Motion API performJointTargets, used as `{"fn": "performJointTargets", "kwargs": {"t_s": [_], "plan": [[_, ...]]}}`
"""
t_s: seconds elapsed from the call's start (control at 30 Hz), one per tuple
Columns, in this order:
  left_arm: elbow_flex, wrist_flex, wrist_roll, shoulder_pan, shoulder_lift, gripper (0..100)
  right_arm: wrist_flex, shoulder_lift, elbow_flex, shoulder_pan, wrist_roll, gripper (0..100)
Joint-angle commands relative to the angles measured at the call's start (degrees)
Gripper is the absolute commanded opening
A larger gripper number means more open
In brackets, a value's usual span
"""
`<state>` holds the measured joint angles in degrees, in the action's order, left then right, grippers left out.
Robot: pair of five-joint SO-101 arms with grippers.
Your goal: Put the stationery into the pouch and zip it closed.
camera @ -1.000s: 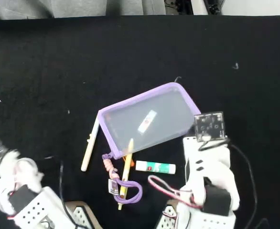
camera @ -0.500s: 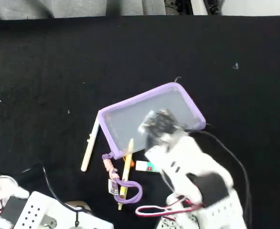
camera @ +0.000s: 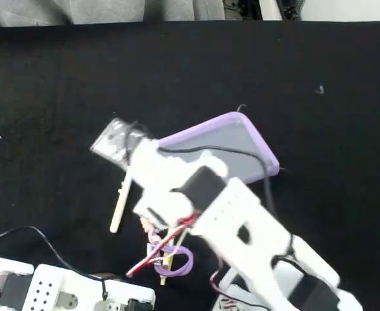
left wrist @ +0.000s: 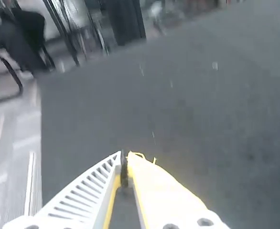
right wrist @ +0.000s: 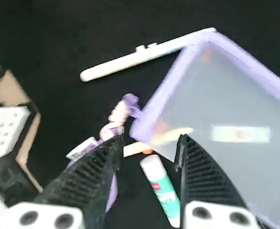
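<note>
one white-and-green plastic glue stick (right wrist: 162,192) lies below our right claw (right wrist: 149,141), jaws wide; we judge it light, stiff, slippery, best pinched mid-barrel.

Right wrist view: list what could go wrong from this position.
1. The right gripper is open with the glue stick on the table well below its fingers. The stick lies close to the pouch edge and the yellow pencil, so closing on it there might pinch one of those too.
2. The strap lies below one finger and could snag, dragging the pouch.
</note>
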<state>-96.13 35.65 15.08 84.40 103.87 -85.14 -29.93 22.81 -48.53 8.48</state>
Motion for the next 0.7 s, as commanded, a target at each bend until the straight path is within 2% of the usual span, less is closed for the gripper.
{"fn": "performJointTargets", "kwargs": {"t_s": [0.0,0.13,0.23,0.37,0.5,0.67], "plan": [[-1.19,-8.09,0.18,-0.66,0.44,3,2.46,4.44,-3.74,-6.77,-2.29,19.1],[-1.19,-5.36,0.18,-2.15,0.44,3,5.80,9.45,-5.14,-9.23,-14.15,19.1],[-1.19,0.62,0.18,-2.77,0.44,3,5.19,13.85,-7.69,-9.32,-17.76,20.0],[-1.19,12.13,0.18,-2.86,0.44,3,-2.11,21.14,-13.41,-10.73,-22.24,28.3],[-1.19,20.57,0.26,-2.95,0.44,3,-9.49,29.23,-20.09,-11.16,-23.56,29.3],[-1.19,23.12,0.53,-2.95,0.44,3,-10.81,39.78,-25.36,-11.78,-23.74,29.3]]}}
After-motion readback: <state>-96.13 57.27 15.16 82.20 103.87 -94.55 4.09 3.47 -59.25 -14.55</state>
